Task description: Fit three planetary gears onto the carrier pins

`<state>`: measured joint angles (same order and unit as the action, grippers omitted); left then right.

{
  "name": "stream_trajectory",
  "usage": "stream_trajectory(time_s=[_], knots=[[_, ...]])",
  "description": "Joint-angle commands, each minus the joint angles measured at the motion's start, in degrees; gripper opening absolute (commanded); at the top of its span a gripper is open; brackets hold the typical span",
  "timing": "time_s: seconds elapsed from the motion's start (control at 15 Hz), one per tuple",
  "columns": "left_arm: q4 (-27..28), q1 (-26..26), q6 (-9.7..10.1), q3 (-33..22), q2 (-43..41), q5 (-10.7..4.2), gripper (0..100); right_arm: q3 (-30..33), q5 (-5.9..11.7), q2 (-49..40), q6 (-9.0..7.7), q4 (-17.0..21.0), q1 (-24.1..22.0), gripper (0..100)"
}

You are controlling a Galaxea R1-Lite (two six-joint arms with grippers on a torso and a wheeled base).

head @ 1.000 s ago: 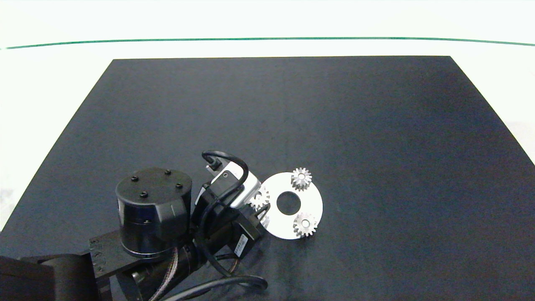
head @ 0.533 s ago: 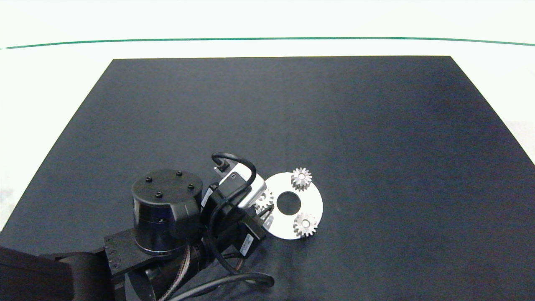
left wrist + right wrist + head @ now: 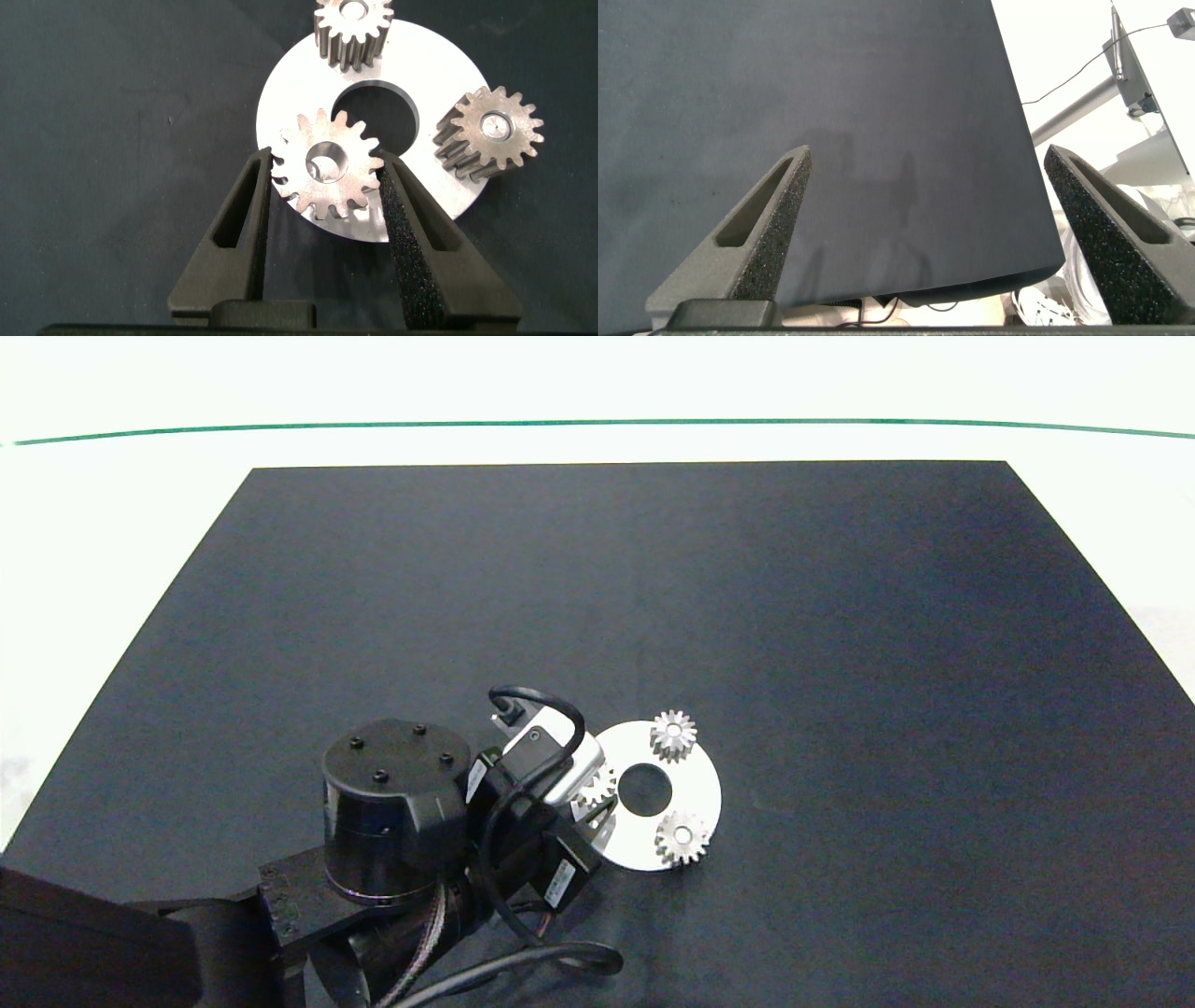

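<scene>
Dark matting is backing the white disc (image 3: pixel 439 70); the left gripper (image 3: pixel 329 182) is pinching a stiff, slippery-looking gear (image 3: pixel 327 166) by opposite teeth, foam pads closed.

left arm (image 3: pixel 392 831): black round joint cap, four screws | looping black cable (image 3: pixel 523 747) | label, perhaps white

No readable text, brand, number or sign anywhere. Small white sticker (image 3: pixel 558 884) on dark left arm's wrist housing carries print too small to make out. Silvery metal gears, white round disc, black mat and grey foam-padded fingers all unmarked.
</scene>
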<state>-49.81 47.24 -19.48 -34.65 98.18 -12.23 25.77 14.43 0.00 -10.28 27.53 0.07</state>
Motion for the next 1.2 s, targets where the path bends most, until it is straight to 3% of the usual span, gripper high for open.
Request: stream_trajectory(time_s=[0.07, 1.2], knots=[[-0.4, -0.1, -0.21, -0.5, 0.3, -0.08, 4, 0.0, 0.07, 0.1, -0.09, 0.2, 0.0, 100], [-0.7, -2.0, -0.21, -0.9, 0.9, 0.36, 4, 0.2, 0.16, 0.1, 0.08, 0.2, 0.0, 100]])
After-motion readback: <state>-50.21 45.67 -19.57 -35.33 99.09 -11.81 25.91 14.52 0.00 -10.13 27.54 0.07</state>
